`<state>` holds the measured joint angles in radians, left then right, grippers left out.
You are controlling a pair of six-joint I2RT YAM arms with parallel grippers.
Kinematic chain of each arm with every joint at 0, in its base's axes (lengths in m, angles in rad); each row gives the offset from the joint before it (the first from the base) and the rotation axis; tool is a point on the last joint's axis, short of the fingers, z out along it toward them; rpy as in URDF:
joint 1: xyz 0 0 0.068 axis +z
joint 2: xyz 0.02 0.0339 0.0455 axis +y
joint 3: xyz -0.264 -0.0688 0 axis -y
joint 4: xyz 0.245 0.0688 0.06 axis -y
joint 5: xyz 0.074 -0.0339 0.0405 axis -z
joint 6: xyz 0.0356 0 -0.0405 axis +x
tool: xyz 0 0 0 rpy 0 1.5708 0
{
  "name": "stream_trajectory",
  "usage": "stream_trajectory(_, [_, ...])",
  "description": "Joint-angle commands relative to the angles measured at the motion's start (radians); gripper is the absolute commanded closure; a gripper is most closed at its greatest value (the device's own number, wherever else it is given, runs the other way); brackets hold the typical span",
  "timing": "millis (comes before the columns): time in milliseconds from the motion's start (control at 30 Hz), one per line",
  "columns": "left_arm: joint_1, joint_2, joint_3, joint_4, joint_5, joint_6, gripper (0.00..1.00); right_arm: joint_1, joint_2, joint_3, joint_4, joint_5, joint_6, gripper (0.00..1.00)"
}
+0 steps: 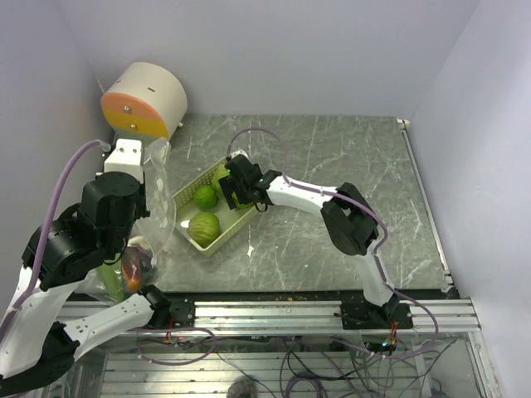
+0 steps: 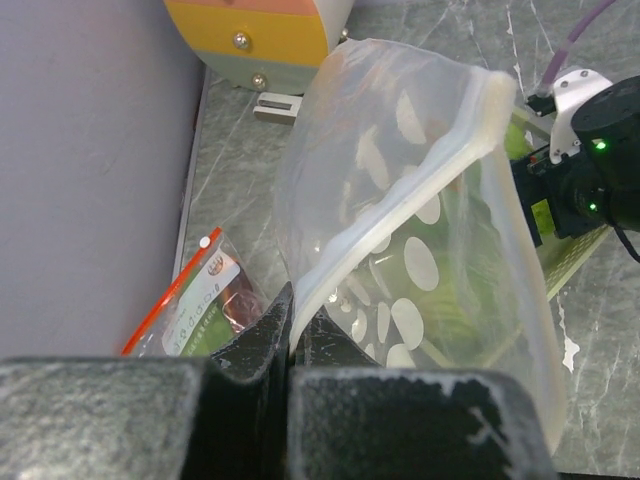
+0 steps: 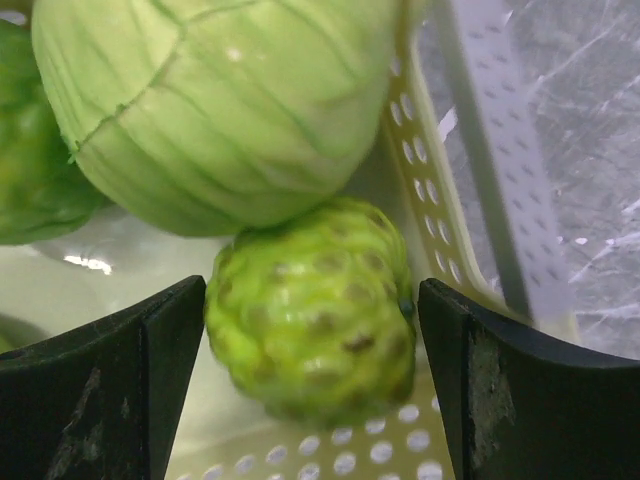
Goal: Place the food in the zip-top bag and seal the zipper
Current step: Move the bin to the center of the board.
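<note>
Reaching into the basket (image 1: 217,236) at frame centre, the right claw (image 3: 310,330) is straddling a bumpy green ball (image 3: 312,310), wide open and needing to close, while the left claw (image 2: 292,325) is pinching the bag (image 2: 420,240) shut-tight.

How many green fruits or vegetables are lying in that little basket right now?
4 that I can make out in the basket: a bumpy green ball between the right gripper's open fingers, a larger smooth pale-green one touching it, a darker green one beside that, and another at the near end. The arm may hide more.

The clear zip-top bag (image 2: 420,250) is thin glossy plastic; the bumpy light-green ball (image 3: 312,308) looks like waxy moulded plastic; the perforated pale-green basket (image 3: 440,240) is smooth plastic.
</note>
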<state>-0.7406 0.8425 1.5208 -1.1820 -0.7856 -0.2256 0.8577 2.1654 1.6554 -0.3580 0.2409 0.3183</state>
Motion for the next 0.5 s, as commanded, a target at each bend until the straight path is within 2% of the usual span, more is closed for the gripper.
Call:
stream_trajectory(0, [0.006, -0.02, -0.024, -0.02, 0.005, -0.012, 0.93, 0.001, 0.061, 0.019, -0.047, 0.048, -0.009, 0.17])
stream_trajectory(200, [0.006, -0.036, -0.035, -0.024, 0.006, -0.024, 0.93, -0.001, -0.056, -0.12, -0.063, 0.143, 0.025, 0.46])
stream_trajectory(300, [0.006, -0.035, -0.046, -0.007, 0.022, -0.024, 0.93, -0.012, -0.153, -0.225, -0.09, 0.192, 0.046, 0.49])
stream_trajectory(467, [0.006, -0.025, -0.088, 0.033, 0.066, -0.026, 0.93, -0.066, -0.333, -0.424, -0.102, 0.213, 0.087, 0.49])
